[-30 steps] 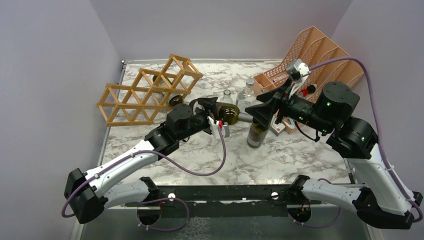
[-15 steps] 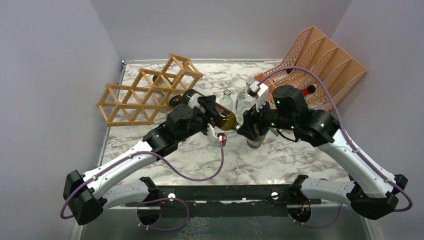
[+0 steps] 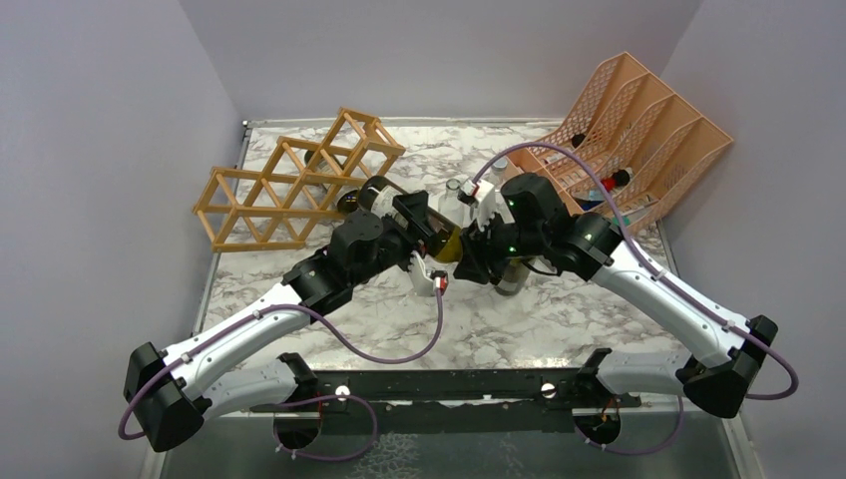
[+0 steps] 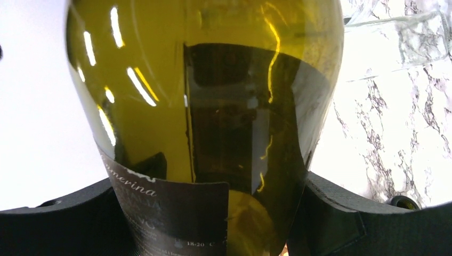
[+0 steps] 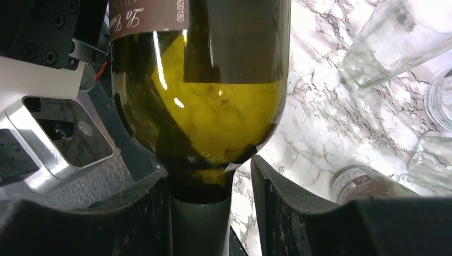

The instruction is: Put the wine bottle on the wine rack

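One olive-green glass wine bottle (image 4: 213, 106) is clamped by the left fingers (image 4: 341, 213). Its neck is straddled by the right fingers (image 5: 133, 218), held apart. One tan wooden lattice rack (image 3: 289, 185) is seen.

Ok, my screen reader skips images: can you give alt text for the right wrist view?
An olive-green wine bottle fills the view, its neck between the fingers of the right gripper, a gap showing on one side. Beyond, clear glass bottles sit on the marble table.
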Tool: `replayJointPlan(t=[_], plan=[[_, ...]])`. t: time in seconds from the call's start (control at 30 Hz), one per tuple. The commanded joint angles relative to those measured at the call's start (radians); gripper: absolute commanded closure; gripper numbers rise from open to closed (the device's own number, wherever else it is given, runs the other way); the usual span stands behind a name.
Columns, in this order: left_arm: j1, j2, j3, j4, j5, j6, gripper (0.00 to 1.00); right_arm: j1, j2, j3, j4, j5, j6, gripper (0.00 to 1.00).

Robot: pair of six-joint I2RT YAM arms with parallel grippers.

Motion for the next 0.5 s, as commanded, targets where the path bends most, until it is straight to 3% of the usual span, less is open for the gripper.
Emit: replayJointPlan(t=[0.0, 0.13, 0.33, 0.4, 0.43, 0.47], plan=[[0.002, -0.026, 0.019, 0.079, -0.018, 0.052, 1.0, 0.0, 0.023, -0.017, 0.082, -0.042, 0.007, 0.49], [0.002, -0.016, 0.017, 0.088, -0.043, 0.064, 1.0, 0.0, 0.039, -0.014, 0.082, -0.028, 0.011, 0.54], [0.002, -0.008, 0.027, 0.093, -0.028, 0.027, 1.0, -0.001, 0.033, -0.027, 0.103, -0.006, 0.018, 0.98], [0.001, -0.009, 0.022, 0.094, -0.027, 0.024, 0.99, 0.0, 0.018, -0.029, 0.117, 0.012, 0.029, 0.99], [0.002, -0.012, 0.017, 0.098, -0.028, 0.019, 0.92, 0.0, 0.01, -0.03, 0.127, 0.019, 0.032, 0.99], [0.002, -0.016, 0.011, 0.105, -0.028, 0.014, 0.78, 0.0, 0.0, -0.032, 0.139, 0.026, 0.037, 0.99]])
